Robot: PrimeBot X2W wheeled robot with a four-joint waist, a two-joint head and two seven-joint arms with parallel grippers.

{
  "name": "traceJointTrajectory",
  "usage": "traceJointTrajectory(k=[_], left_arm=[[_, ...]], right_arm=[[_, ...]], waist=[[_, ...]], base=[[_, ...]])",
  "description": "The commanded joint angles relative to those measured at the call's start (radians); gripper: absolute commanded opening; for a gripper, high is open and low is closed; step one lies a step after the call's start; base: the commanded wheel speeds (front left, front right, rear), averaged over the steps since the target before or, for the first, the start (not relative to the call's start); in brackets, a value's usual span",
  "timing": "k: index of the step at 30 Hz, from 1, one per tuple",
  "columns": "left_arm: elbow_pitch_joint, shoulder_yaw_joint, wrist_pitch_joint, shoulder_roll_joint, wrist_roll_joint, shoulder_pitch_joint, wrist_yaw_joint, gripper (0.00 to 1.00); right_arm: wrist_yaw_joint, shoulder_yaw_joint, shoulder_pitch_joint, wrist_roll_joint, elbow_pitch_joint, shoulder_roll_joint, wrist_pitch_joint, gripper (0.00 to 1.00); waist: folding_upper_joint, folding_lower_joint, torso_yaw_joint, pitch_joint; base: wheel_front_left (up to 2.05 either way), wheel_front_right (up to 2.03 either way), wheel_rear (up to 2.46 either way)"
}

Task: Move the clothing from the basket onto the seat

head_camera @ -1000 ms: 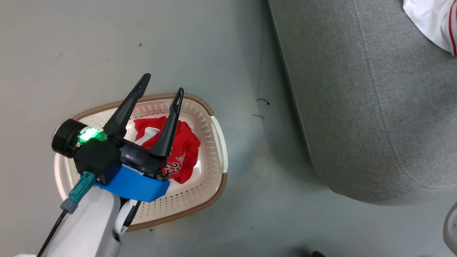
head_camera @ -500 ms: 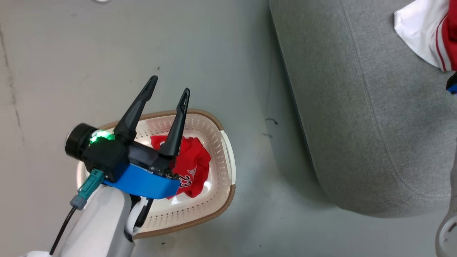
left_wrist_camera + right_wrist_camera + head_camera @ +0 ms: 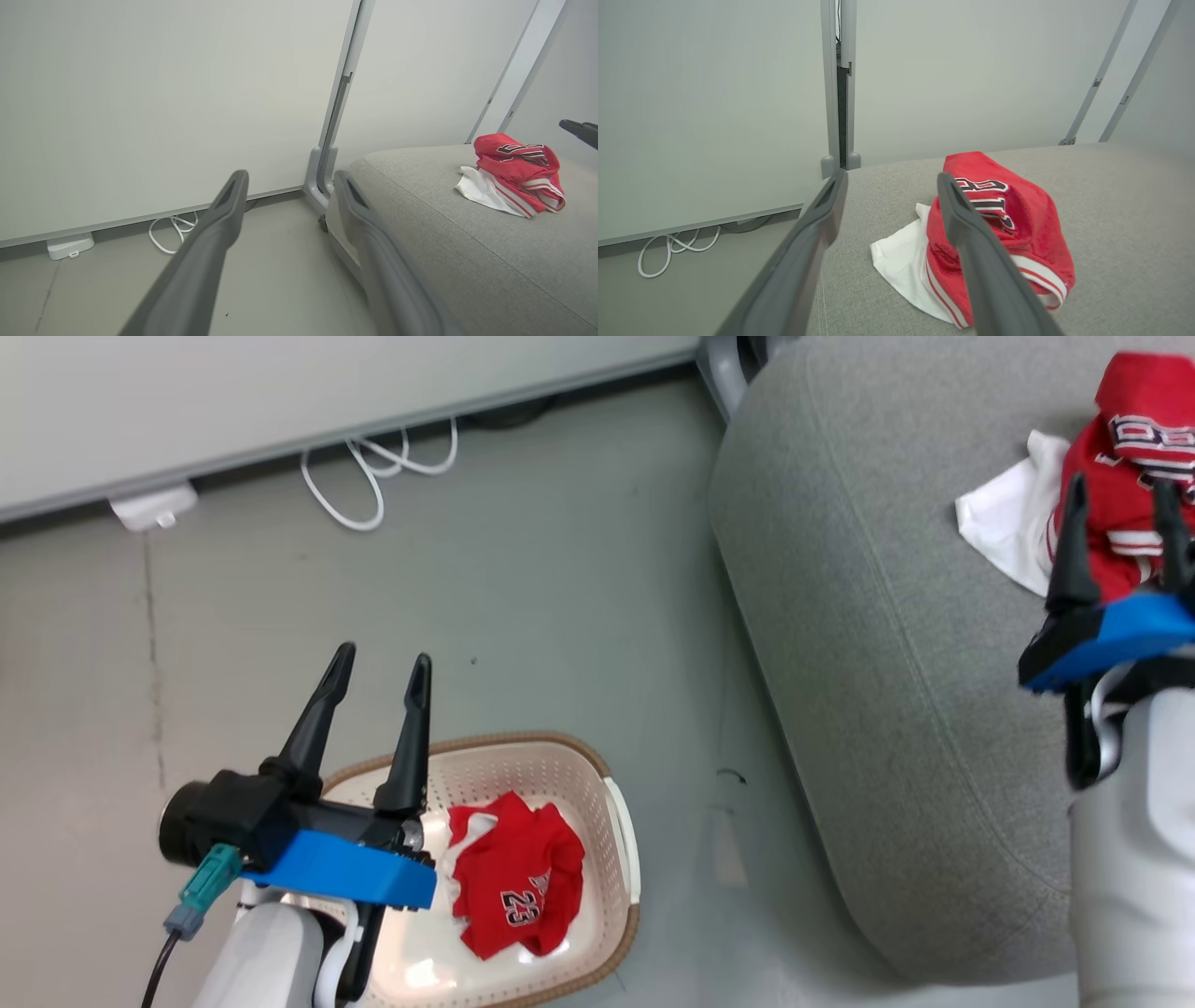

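While left tool [image 3: 384, 655] and right tool [image 3: 1120, 483] gape empty, cable [image 3: 373, 476], perhaps adapter [image 3: 149, 507], by wall [image 3: 280, 392]

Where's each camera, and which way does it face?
Head view: from the head, down onto basket and seat; left gripper, right gripper show.
Left wrist view: left arm, facing wall and seat's end; own fingers show.
Right wrist view: right arm, over the seat, facing wall; own fingers show.
Both wrist views share the clothing on the seat.

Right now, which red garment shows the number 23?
The jersey in the basket, by the left gripper; the bundle on the seat shows white lining instead.
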Motion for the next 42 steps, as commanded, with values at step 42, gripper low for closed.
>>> traceJointTrajectory(k=[42], left_arm=[[0.166,0.148,-0.005,-0.049,0.003,0.171,-0.002,1.00]], right_arm=[[0.000,0.358,0.733,0.226,-0.634,0.021,0.085,1.00]], waist=[[0.0000,0.0002,0.195,-0.289]], base=[[0.00,0.00,0.00]])
